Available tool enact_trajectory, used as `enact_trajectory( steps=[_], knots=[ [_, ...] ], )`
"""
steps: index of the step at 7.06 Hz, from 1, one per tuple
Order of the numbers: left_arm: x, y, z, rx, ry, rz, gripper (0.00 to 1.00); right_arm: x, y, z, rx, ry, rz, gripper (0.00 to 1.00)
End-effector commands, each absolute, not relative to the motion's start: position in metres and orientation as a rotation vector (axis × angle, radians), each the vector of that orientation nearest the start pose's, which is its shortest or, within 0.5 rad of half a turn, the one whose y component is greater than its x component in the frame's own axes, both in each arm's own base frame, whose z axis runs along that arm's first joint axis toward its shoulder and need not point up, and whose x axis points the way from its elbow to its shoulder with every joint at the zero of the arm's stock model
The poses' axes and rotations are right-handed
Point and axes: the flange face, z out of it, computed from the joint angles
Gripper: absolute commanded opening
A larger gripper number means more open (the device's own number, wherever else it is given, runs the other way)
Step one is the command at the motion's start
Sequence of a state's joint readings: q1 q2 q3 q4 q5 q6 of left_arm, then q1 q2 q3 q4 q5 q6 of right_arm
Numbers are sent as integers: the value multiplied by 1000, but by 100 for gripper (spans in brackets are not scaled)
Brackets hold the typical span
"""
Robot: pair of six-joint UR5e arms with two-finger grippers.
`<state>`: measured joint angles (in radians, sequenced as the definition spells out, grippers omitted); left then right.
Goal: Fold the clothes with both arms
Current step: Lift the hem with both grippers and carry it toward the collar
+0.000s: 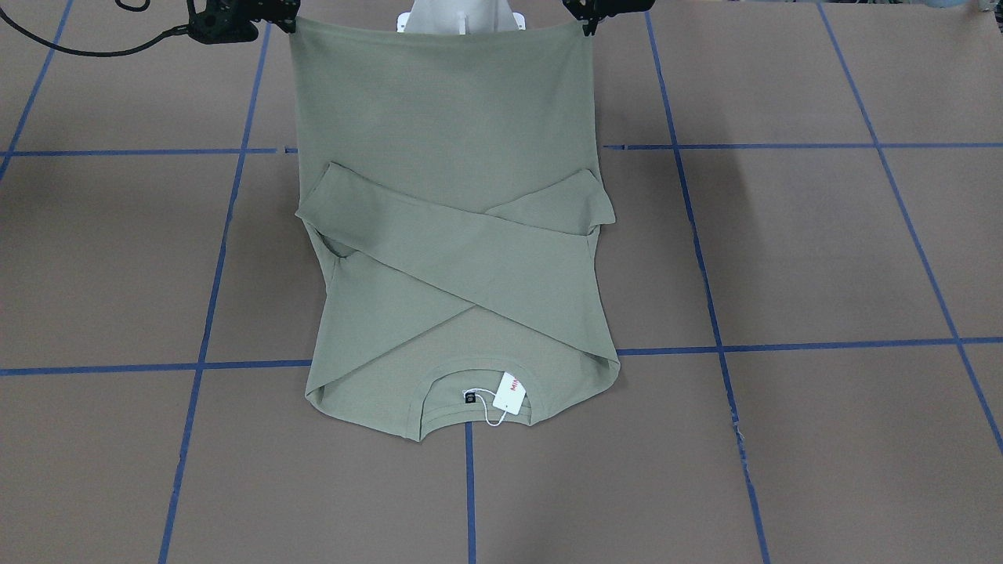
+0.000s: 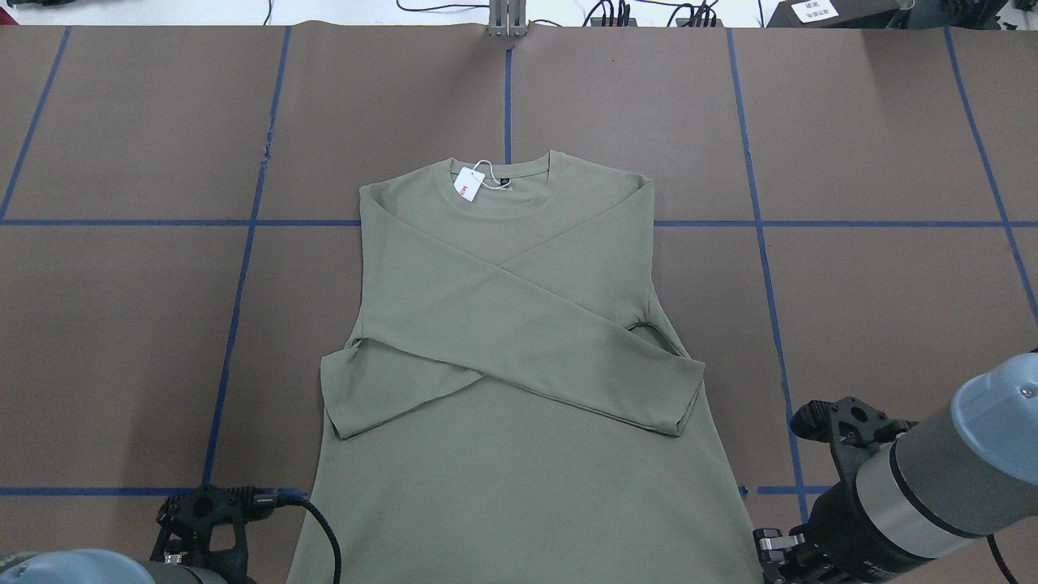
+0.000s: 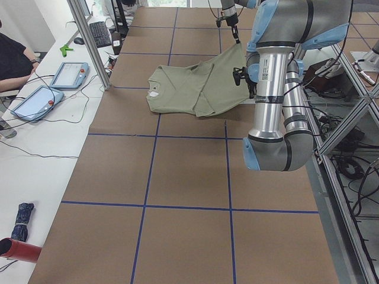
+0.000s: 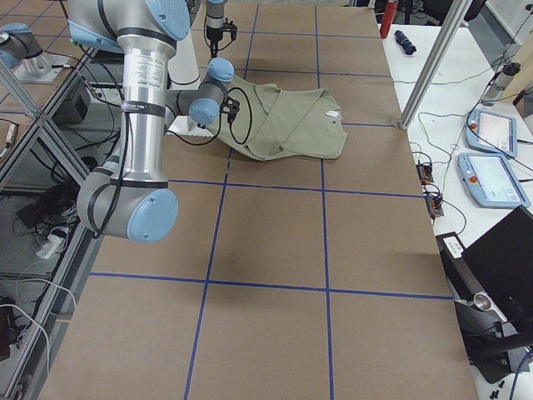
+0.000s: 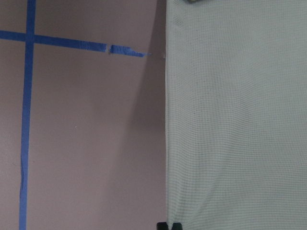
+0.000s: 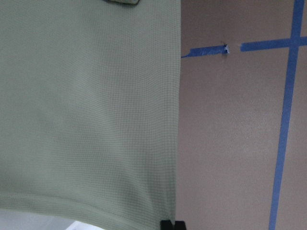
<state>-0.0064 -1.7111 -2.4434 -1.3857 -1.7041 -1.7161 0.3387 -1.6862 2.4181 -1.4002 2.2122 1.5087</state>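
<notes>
The sage-green shirt point(image 1: 447, 258) lies face up on the brown table with both sleeves crossed over its chest. The collar, with a white hang tag point(image 1: 509, 392), points away from the robot. The hem is raised off the table at the robot's side. My left gripper point(image 1: 586, 27) is shut on one hem corner, and its fingertips point(image 5: 170, 225) pinch the cloth edge in the left wrist view. My right gripper point(image 1: 291, 25) is shut on the other hem corner and shows in the right wrist view point(image 6: 171, 224). The overhead view shows the shirt point(image 2: 519, 341) but not the left gripper's fingertips.
Blue tape lines point(image 2: 758, 223) grid the brown table cover. The white base pedestal point(image 1: 462, 16) stands behind the raised hem. A metal post point(image 3: 89, 41) and tablets point(image 3: 70, 74) are at the table's far side, where a seated person point(image 3: 12, 59) shows.
</notes>
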Motion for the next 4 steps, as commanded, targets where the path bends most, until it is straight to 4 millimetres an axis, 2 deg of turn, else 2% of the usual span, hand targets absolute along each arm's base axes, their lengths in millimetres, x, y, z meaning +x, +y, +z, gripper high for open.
enact_trajectory(
  steps=[1,2,3,4],
  knots=[
    [387,-189,238,-69,846,-121,0,-316,-240,279,-331,-1030,55,0],
    [365,-239,231,-3,858,-148,0,-310,-274,273,-280,-1057,117,0],
    [346,-278,230,41,849,-136,0,-298,-306,268,-229,-1080,177,0],
    [332,-314,231,82,840,-148,0,-295,-344,263,-181,-1096,227,0]
  ],
)
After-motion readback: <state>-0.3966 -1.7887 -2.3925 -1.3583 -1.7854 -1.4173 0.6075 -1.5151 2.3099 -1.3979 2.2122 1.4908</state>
